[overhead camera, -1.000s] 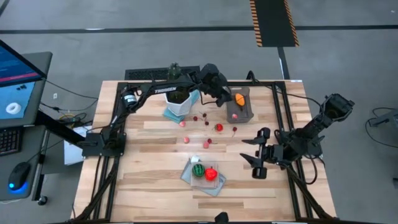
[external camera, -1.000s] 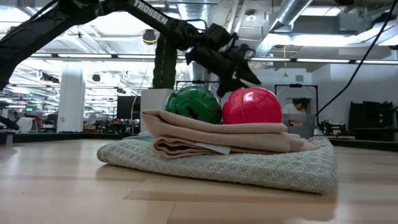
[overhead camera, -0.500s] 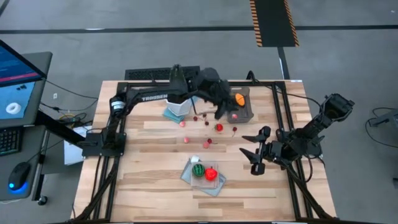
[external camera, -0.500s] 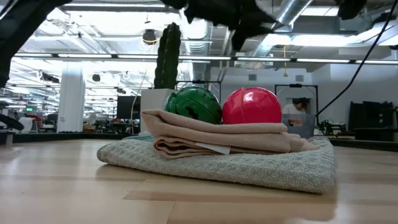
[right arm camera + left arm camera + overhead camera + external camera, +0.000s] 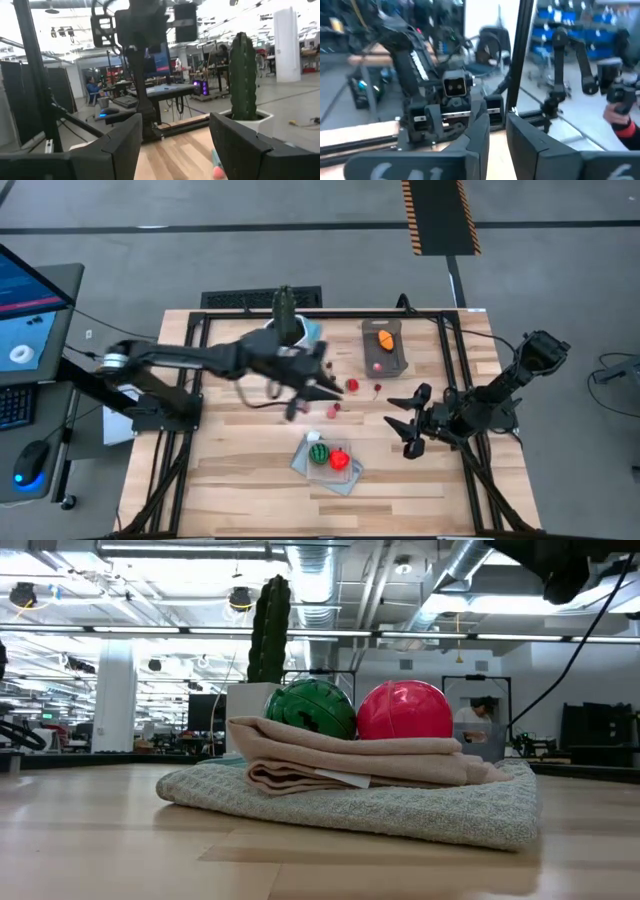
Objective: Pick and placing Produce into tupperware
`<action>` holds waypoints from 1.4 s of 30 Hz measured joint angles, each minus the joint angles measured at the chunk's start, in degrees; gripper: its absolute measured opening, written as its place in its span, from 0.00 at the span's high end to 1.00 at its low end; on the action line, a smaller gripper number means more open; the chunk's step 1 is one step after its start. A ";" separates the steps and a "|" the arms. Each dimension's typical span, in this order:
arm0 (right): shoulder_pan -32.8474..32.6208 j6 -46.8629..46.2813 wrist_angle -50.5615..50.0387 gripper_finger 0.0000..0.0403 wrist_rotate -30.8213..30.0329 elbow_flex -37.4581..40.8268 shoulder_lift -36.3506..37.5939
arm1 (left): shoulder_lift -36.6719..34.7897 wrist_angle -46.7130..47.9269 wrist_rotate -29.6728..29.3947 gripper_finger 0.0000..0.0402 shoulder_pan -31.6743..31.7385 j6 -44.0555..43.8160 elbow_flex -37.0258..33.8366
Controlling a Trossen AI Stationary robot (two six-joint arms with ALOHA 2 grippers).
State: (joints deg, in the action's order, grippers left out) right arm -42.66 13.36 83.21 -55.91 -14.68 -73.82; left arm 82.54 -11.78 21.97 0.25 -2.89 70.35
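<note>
The tupperware (image 5: pixel 386 347) stands at the table's far side with an orange piece (image 5: pixel 385 338) and a small pink bit inside. A red piece (image 5: pixel 352 385) and tiny berry bits (image 5: pixel 333 408) lie loose on the wood. A green ball (image 5: pixel 312 708) and a red ball (image 5: pixel 405 710) rest on folded cloth (image 5: pixel 350 765). My left gripper (image 5: pixel 322 387) hovers over the table's middle, just left of the red piece. Its fingers (image 5: pixel 477 135) stand a narrow gap apart with nothing between them. My right gripper (image 5: pixel 410 425) waits at the right, open and empty.
A tall green cactus (image 5: pixel 284 308) in a white pot stands at the far side, left of the tupperware, on a blue cloth. The black frame rails (image 5: pixel 440 350) run along the table's sides. Bare wood lies at the near left.
My left arm has swung away from the tupperware, toward the table's near and left side. Its gripper now hangs over the middle of the table. The produce and the tupperware have stayed where they were.
</note>
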 joint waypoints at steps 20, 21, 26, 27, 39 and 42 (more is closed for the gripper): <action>13.73 -19.08 -18.48 0.37 8.57 -1.12 0.00 | -33.59 -19.06 -9.30 0.89 -1.70 -3.90 -48.10; 14.27 -18.21 -21.70 0.37 8.57 -2.01 0.00 | -34.18 -19.01 -9.52 0.89 -1.70 -3.74 -49.18; 18.38 -14.95 -41.58 0.37 9.67 -10.28 0.00 | -36.24 -21.33 -10.59 0.89 -1.66 -3.68 -53.55; 19.39 -14.91 -46.27 0.37 9.82 -12.35 0.02 | -36.56 -22.16 -10.64 0.89 -1.65 -3.68 -54.65; 34.35 -24.21 -93.13 0.39 28.90 -33.69 0.00 | -45.81 -31.42 -11.32 0.89 -0.41 -2.56 -65.17; 36.77 -22.49 -96.46 0.42 32.06 -35.09 0.02 | -47.64 -31.57 -6.57 0.89 0.20 -0.37 -66.84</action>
State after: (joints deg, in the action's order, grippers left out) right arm -5.89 -9.13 -13.25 -23.86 -49.77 -73.80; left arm 34.90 -43.34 15.39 0.45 -3.26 3.50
